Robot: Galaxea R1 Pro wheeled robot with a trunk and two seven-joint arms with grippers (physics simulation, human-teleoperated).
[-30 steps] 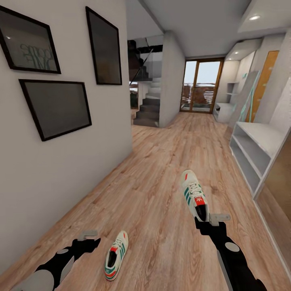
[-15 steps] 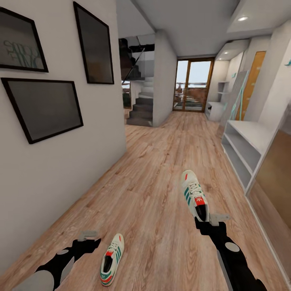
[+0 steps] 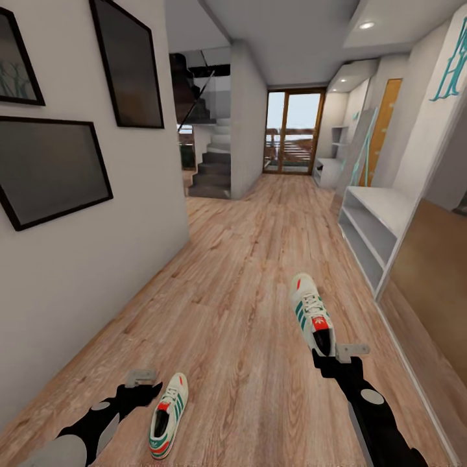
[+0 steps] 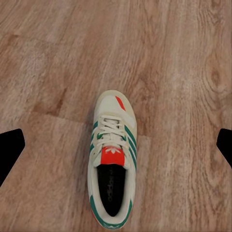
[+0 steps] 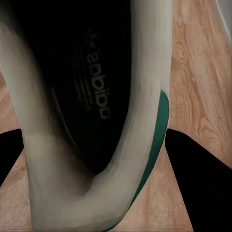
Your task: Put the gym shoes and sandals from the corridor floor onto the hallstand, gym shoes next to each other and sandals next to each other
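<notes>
Here the right claw (image 3: 324, 355) is pinching the heel of one gym shoe (image 3: 311, 314), and the shoe sticks out straight ahead of that claw with its toe pointing away down the hall. In the right wrist view the heel wall of this shoe (image 5: 101, 159) sits between the two dark fingers (image 5: 200, 179), and the black inside of the shoe with its printed name can be seen up close. The left claw (image 3: 141, 386) is spread wide and holds nothing. The other gym shoe (image 3: 167, 415) lies flat on the corridor floor (image 3: 246, 272), just beside the left claw on its inner side, toe pointing away. In the left wrist view that shoe (image 4: 112, 166) lies on the wood planks out in front of the claw, between the two black finger tips (image 4: 8, 150) but not touching them, with its red tongue label and green stripes facing up. The hallstand (image 3: 373, 230) stands against the wall ahead of the right claw and off to its outer side, well apart from it, and its two long shelves look bare. Dark picture frames (image 3: 126, 65) hang on the wall on the left claw's side
</notes>
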